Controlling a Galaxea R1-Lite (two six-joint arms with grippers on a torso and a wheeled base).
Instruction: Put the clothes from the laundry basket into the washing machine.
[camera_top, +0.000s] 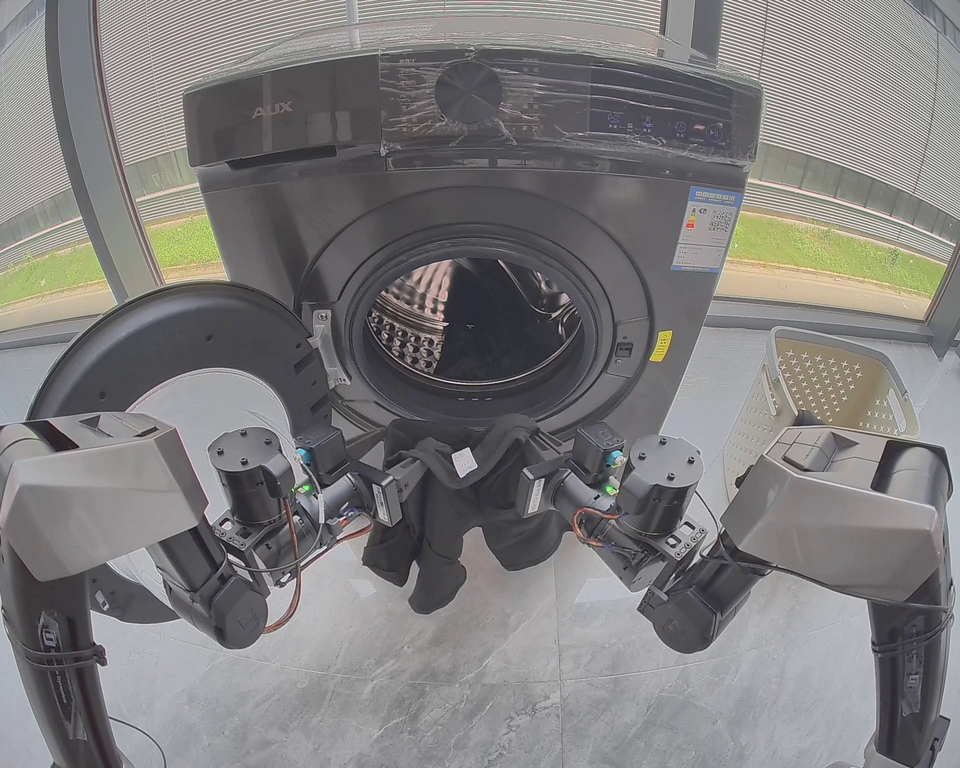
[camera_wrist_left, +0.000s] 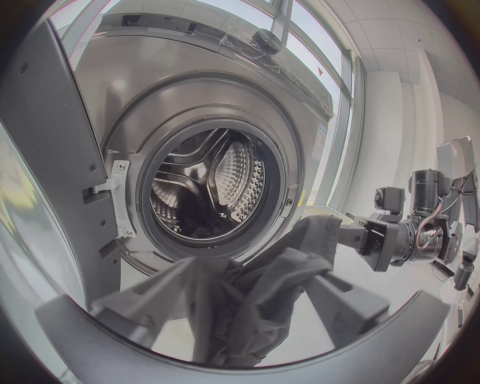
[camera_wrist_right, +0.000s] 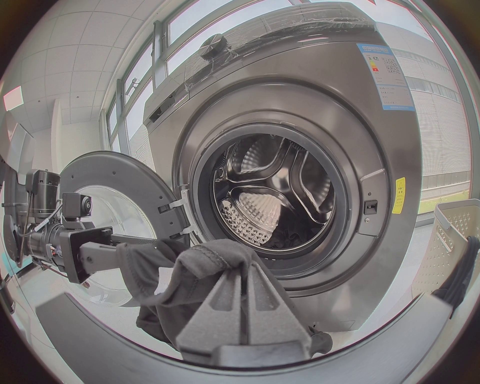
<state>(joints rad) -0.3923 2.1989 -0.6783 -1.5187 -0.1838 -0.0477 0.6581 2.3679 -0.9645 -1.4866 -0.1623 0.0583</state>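
garment: dark garment (camera_top: 450, 520) slung between both grippers, just in front of the washing machine (camera_top: 640, 250), below the drum opening (camera_top: 470, 320); not in yet.
left gripper (camera_wrist_left: 250, 282): open and still opening, cloth lying across its fingers.
right gripper (camera_wrist_right: 244, 272): fingers pressed together, pinching a fold.
basket: laundry basket (camera_top: 830, 385) on the floor at the machine's right side.
risk: the tail hangs low, so a short lift would likely snag it on the opening's lower rim or leave it draped outside. Left arm sits near the open door (camera_top: 170, 350) and could clip it.
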